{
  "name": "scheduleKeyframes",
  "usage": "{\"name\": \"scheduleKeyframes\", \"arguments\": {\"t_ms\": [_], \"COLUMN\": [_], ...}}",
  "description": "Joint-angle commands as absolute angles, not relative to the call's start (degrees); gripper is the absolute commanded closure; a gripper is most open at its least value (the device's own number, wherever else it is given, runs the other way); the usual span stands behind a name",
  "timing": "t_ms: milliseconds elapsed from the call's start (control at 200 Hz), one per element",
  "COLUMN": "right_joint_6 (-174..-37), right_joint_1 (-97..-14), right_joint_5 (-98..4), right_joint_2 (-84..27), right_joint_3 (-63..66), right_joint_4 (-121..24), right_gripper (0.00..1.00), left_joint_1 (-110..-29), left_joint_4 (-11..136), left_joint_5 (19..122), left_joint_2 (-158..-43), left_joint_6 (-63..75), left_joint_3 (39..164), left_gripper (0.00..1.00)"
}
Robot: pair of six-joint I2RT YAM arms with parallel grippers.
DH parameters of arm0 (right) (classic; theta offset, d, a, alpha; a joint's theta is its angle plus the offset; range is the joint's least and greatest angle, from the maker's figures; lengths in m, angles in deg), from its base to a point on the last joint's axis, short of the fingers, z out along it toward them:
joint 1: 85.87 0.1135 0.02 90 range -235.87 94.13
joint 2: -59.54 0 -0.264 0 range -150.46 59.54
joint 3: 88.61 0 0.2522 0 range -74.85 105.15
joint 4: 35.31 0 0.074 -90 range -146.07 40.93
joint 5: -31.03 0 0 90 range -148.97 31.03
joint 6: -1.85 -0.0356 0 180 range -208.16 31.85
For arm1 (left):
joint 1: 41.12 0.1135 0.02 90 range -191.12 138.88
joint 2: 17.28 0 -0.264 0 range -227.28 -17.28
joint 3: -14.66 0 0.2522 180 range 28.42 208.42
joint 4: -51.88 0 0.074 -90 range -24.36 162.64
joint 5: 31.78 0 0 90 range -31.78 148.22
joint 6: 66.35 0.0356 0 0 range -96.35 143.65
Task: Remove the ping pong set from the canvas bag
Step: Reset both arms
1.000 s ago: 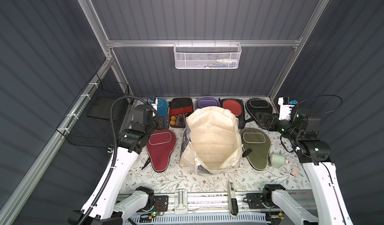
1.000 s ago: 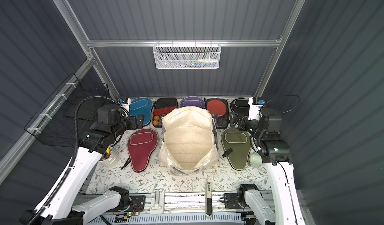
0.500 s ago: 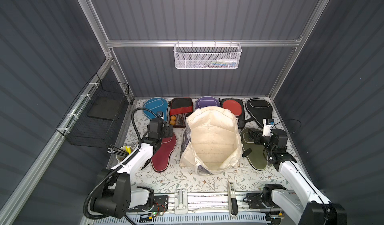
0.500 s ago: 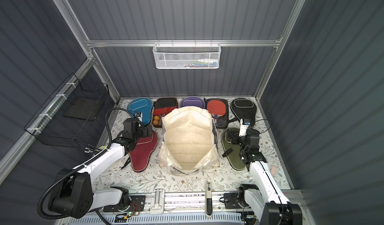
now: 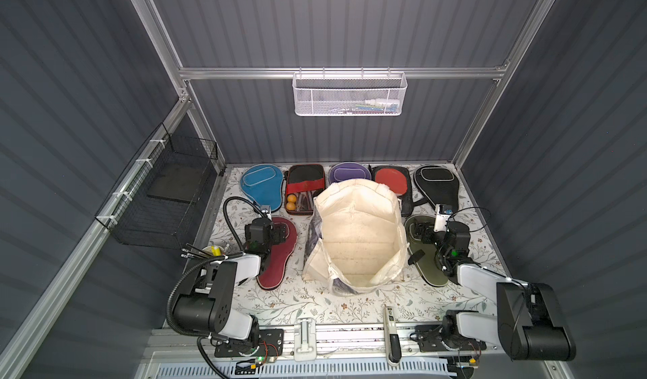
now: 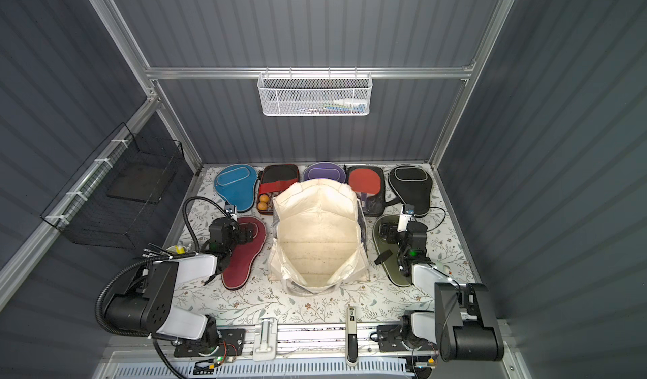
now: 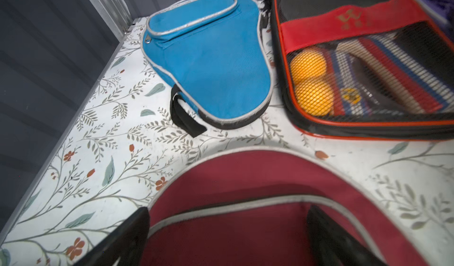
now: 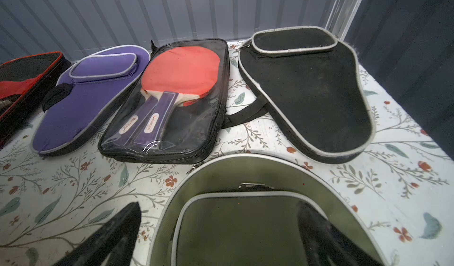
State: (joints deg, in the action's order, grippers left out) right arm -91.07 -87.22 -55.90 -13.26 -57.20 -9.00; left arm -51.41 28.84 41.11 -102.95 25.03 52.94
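The canvas bag (image 5: 355,240) (image 6: 318,240) stands open mid-table, only its cream lining showing inside. Several pieces of the ping pong set lie on the table around it: blue case (image 7: 208,63), mesh pack with orange balls (image 7: 363,63), purple case (image 8: 91,97), clear pack with a red paddle (image 8: 172,100), black case (image 8: 309,92). My left gripper (image 5: 280,235) (image 7: 227,218) hangs open low over the maroon case (image 5: 280,261), fingers astride its pocket. My right gripper (image 5: 418,232) (image 8: 218,213) is open just above the olive case (image 5: 425,258).
A white mesh basket (image 5: 350,93) hangs on the back wall and a black wire basket (image 5: 164,198) on the left wall. A cup of pens (image 5: 213,253) stands beside the left arm. A marker-like tool (image 5: 390,328) lies by the front rail.
Both arms have come down from a raised pose and folded back toward the front. The grippers now sit low over the maroon and olive cases, both still open.
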Motion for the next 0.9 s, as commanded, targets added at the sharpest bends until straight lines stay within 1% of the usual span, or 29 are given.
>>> {"name": "scheduleKeyframes", "arguments": {"t_ms": [0, 55, 190, 245, 270, 305, 355, 415, 460, 490, 550, 896], "right_joint_6": [-88.74, -88.61, -88.18, -88.2, -88.54, -88.84, -89.15, -89.58, -90.12, -90.19, -90.22, -90.17], "right_joint_1": [-86.75, -86.75, -86.68, -86.66, -86.68, -86.74, -86.74, -87.23, -87.45, -87.49, -87.46, -87.54], "right_joint_5": [-59.33, -60.18, -60.15, -60.83, -61.2, -61.9, -62.65, -61.92, -62.42, -62.45, -62.49, -62.46], "right_joint_2": [-14.0, -15.75, -22.76, -25.39, -24.72, -23.92, -24.26, -24.41, -24.09, -24.24, -24.21, -24.36], "right_joint_3": [-58.7, -59.75, -61.43, -61.87, -61.57, -60.59, -59.14, -58.03, -57.41, -57.27, -57.36, -57.19], "right_joint_4": [1.7, 5.86, 15.68, 20.04, 18.11, 14.98, 12.89, 10.99, 9.3, 9.43, 9.46, 9.22], "right_gripper": [0.01, 0.01, 0.01, 0.01, 0.01, 0.01, 0.01, 0.01, 0.01, 0.01, 0.01, 0.01], "left_joint_1": [-50.31, -49.47, -47.57, -47.13, -46.65, -46.17, -45.47, -45.04, -44.99, -44.99, -44.99, -44.99], "left_joint_4": [17.14, 14.76, 0.73, 10.07, 9.34, 4.63, 10.83, 8.09, 12.58, 14.85, 12.56, 13.35], "left_joint_5": [40.06, 41.08, 42.36, 43.28, 44.29, 44.89, 46.31, 47.17, 46.78, 46.16, 46.5, 46.4], "left_joint_2": [-104.31, -105.9, -116.63, -114.0, -114.65, -116.08, -114.55, -115.86, -115.08, -115.13, -115.88, -115.63], "left_joint_6": [27.07, 27.03, 25.96, 24.6, 24.49, 24.75, 23.99, 24.08, 23.62, 23.52, 23.87, 23.82], "left_joint_3": [51.04, 51.0, 50.22, 52.07, 52.22, 51.72, 52.92, 53.12, 54.31, 55.48, 55.26, 55.41], "left_gripper": [0.0, 0.0, 0.0, 0.0, 0.0, 0.0, 0.0, 0.0, 0.0, 0.0, 0.0, 0.0]}}
